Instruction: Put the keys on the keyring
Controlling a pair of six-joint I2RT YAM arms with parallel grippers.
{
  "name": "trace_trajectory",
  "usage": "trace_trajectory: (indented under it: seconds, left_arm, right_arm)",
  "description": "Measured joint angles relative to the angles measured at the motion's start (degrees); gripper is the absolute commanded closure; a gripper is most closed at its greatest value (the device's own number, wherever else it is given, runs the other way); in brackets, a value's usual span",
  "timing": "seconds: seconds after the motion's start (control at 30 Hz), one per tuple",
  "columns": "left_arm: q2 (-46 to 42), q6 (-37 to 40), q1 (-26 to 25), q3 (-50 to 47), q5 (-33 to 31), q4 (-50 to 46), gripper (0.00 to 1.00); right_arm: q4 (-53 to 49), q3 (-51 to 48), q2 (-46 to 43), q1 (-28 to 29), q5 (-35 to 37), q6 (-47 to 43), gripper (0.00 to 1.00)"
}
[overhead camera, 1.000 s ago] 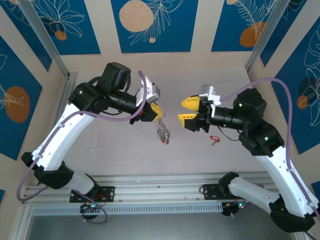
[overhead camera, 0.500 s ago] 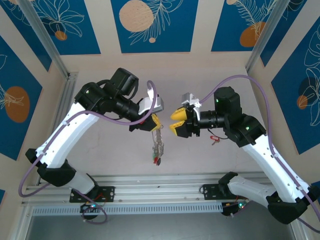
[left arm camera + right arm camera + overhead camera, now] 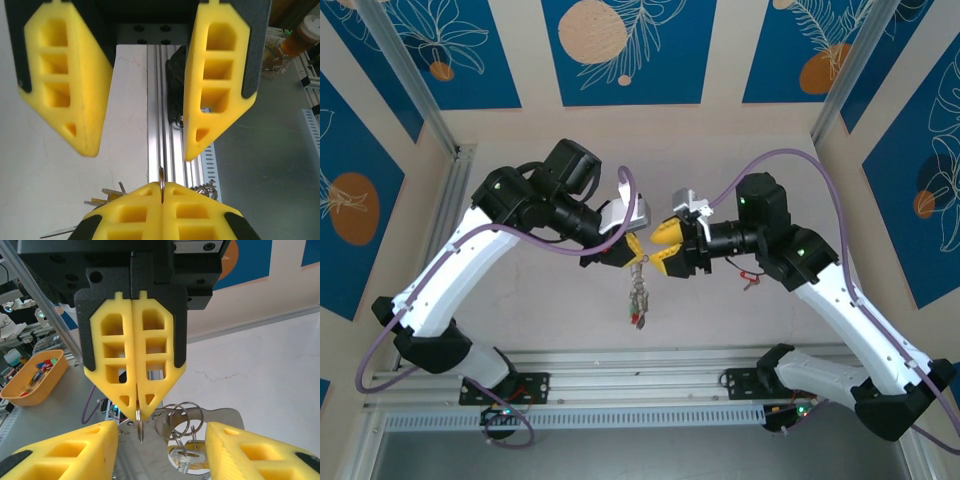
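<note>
Grey keyring (image 3: 140,431) pinched edge-on in left gripper (image 3: 636,255), jaws together; keys (image 3: 638,305) dangle below; right gripper (image 3: 657,252), jaws apart, faces it tip-to-tip, seemingly straddling ring

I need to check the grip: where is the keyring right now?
In the right wrist view's centre, the keyring hangs edge-on, pinched by the shut left gripper, with the open right gripper facing it.

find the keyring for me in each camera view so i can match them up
Top external: the keyring is centre frame, pinched in the left gripper, keys hanging below.
Left wrist: bottom centre, a thin metal edge rising from that gripper's shut tips.
Right wrist: lower centre, edge-on just under the same tips.
Shared landmark: the left gripper's shut yellow fingers.
</note>
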Motion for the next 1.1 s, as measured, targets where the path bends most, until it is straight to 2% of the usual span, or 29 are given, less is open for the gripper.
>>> trace_trajectory:
  seconds: [0.17, 0.3, 0.53, 0.73, 1.1]
  left_arm:
    - [0.00, 0.00, -0.09, 0.00, 0.00, -0.02, 1.00]
    - [0.00, 0.00, -0.11, 0.00, 0.00, 0.00, 1.00]
    - [0.00, 0.00, -0.09, 0.00, -1.29, -0.42, 1.00]
    - [0.00, 0.00, -0.09, 0.00, -1.49, -0.44, 1.00]
    - [0.00, 0.02, -0.13, -0.24, -1.53, -0.55, 1.00]
  right_arm:
    - [-0.02, -0.02, 0.63, 0.59, 0.20, 0.00, 0.53]
    - [0.28, -0.04, 0.76, 0.72, 0.17, -0.22, 0.63]
    - [0.35, -0.04, 2.43, 0.92, -0.68, -0.79, 0.63]
    - [0.33, -0.07, 2.45, 0.96, -1.36, -1.31, 0.72]
    - [-0.39, -0.07, 2.80, 1.01, -1.57, -2.58, 0.62]
